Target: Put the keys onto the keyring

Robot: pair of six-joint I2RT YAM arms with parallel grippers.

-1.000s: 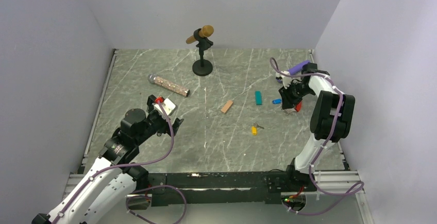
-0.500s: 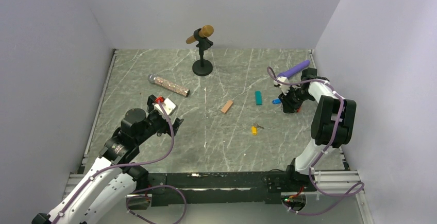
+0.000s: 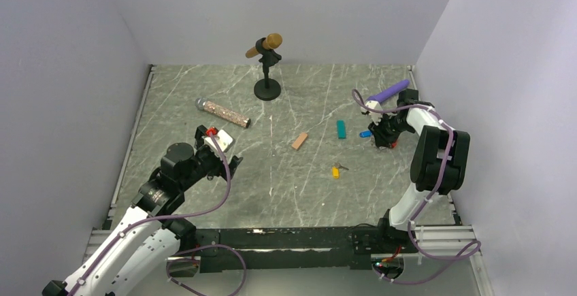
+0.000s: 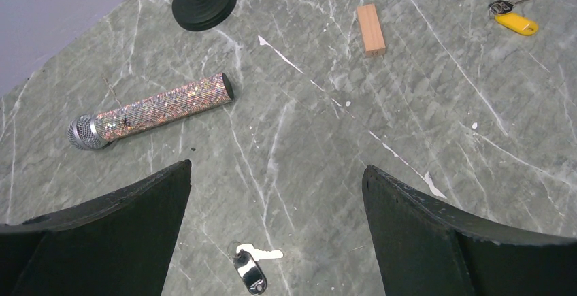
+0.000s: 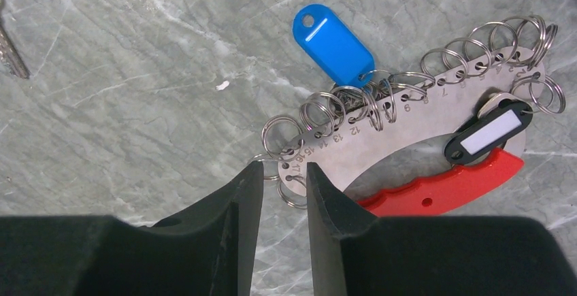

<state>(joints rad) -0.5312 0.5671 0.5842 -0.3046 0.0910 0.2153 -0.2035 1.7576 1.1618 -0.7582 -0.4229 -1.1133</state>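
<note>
The keyring [image 5: 408, 116] is a curved metal plate with several small split rings and a red handle [image 5: 449, 186], lying on the table at the right. A blue-tagged key [image 5: 333, 43] and a black-tagged one [image 5: 486, 133] hang on its rings. My right gripper [image 5: 284, 165] stands just above the plate's left end, jaws narrowly apart with a ring at the tips. My left gripper [image 4: 277, 167] is wide open over a loose black-tagged key [image 4: 250, 269]. A yellow-tagged key [image 3: 335, 171] lies mid-table.
A teal block [image 3: 341, 129] and a salmon block [image 3: 299, 141] lie mid-table. A purple stick [image 3: 389, 92] rests behind the right gripper. A glittery microphone [image 3: 223, 113] lies at the left, and a stand holding another microphone [image 3: 265, 45] is at the back.
The right gripper has shifted slightly over the keyring and its jaws have narrowed a little. The purple stick now shows fully. The left arm has not moved.
</note>
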